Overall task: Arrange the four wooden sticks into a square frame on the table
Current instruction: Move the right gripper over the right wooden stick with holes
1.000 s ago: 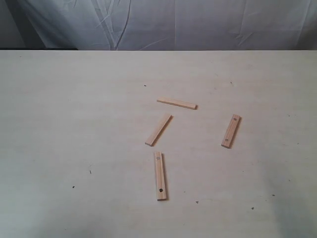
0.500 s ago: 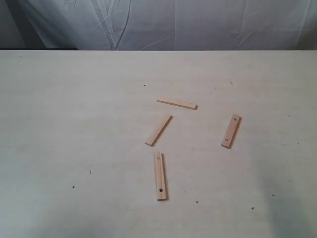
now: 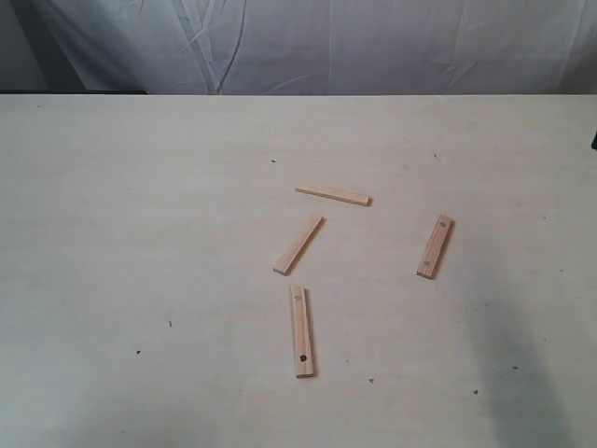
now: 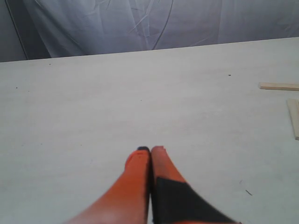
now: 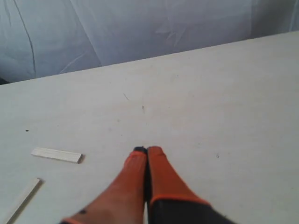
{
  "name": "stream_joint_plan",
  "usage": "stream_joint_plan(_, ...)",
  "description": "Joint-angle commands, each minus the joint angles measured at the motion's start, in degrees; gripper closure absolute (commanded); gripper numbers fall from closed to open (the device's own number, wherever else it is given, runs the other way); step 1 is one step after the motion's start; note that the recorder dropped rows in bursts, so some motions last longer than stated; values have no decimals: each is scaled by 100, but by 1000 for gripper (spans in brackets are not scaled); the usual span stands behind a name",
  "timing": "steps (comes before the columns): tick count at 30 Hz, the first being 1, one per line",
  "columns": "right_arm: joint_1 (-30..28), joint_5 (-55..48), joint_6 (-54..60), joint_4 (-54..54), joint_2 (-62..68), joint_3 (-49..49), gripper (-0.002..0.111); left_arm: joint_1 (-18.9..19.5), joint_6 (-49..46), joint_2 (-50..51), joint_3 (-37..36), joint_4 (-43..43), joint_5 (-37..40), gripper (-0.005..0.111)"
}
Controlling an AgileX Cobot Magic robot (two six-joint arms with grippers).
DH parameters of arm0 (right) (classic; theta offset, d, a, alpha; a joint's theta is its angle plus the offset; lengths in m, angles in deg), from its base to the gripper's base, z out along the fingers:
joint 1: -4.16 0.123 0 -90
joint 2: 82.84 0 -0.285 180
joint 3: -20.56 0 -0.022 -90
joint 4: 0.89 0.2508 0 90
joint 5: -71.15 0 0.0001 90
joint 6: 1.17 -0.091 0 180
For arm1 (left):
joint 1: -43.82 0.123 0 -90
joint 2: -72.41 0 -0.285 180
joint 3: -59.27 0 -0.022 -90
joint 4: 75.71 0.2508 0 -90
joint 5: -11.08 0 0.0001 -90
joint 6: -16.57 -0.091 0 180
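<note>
Four wooden sticks lie apart on the table (image 3: 140,233), forming no square. One lies crosswise at the back (image 3: 333,194), one slants below it (image 3: 298,245), one with holes is at the right (image 3: 435,246), and one with holes is nearest the front (image 3: 301,330). Neither gripper shows in the exterior view. My left gripper (image 4: 150,149) is shut and empty over bare table, with two sticks (image 4: 279,86) (image 4: 294,117) far off to its side. My right gripper (image 5: 147,150) is also shut and empty, with one stick (image 5: 56,155) and the end of another (image 5: 21,200) beside it.
A wrinkled white cloth (image 3: 326,42) hangs behind the table's far edge. A small dark sliver (image 3: 594,140) shows at the right border of the exterior view. A soft shadow (image 3: 532,373) lies on the table's front right.
The sticks have not moved. A dark sliver has appeared at the right border of the exterior view, and the shadow at the front right has grown.
</note>
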Motion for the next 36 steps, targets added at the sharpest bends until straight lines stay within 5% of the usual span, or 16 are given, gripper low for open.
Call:
stream_joint_plan(1, -24, -23, 0, 218, 595, 127, 109, 12, 35, -38, -30, 12, -55, 107)
stream_joint_plan(9, 0, -1532, 0, 304, 2075, 1346, 109, 12, 35, -38, -30, 12, -55, 107)
stream_joint_plan(16, 757, -2060, -85, 430, 3375, 2300, 109, 12, 35, -38, -30, 12, -55, 107)
stream_joint_plan(22, 1492, -2131, -1021, 328, 4442, 2980, 109, 12, 35, -38, -30, 12, -55, 107)
stream_joint_plan(30, 2052, -2981, -3217, -1140, 5659, 4102, 109, 12, 35, -38, -30, 12, -55, 107)
stream_joint_plan(33, 2052, -3268, -3588, -1439, 5878, 4328, 99, 12, 35, -38, -30, 12, -55, 107)
stream_joint_plan(36, 2052, -3372, -4060, -1810, 5952, 4384, 75, 12, 35, -38, -30, 12, -55, 107)
